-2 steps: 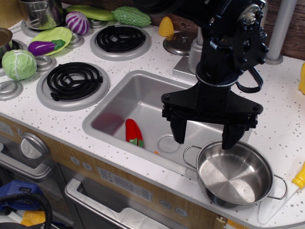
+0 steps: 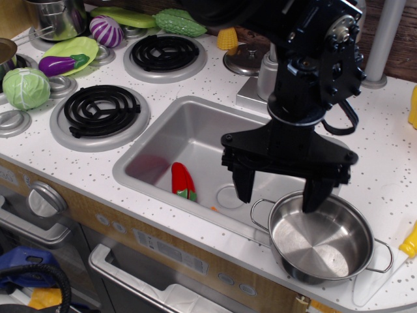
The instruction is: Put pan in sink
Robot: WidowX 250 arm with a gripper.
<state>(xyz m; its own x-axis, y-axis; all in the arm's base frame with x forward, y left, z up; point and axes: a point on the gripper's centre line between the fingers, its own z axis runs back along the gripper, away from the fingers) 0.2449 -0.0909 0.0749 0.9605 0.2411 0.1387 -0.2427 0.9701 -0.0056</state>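
Observation:
The pan (image 2: 322, 238), a shiny shallow steel pot with two wire loop handles, stands on the white counter at the front right, just right of the sink (image 2: 179, 140). The sink is a grey rectangular basin with a round drain ring (image 2: 229, 195). My black gripper (image 2: 277, 195) hangs open over the pan's left rim. One finger (image 2: 243, 184) is outside the rim over the sink's right end, the other finger (image 2: 315, 194) is above the pan. It holds nothing.
A red pepper (image 2: 183, 182) lies in the sink. Two black coil burners (image 2: 101, 109) (image 2: 165, 53) sit left of the sink, with toy vegetables, a taller steel pot (image 2: 57, 17) and a domed lid (image 2: 245, 60) behind. A grey faucet post (image 2: 383, 40) stands at the back right.
The gripper has dropped slightly lower toward the pan's left rim. The pan has not moved.

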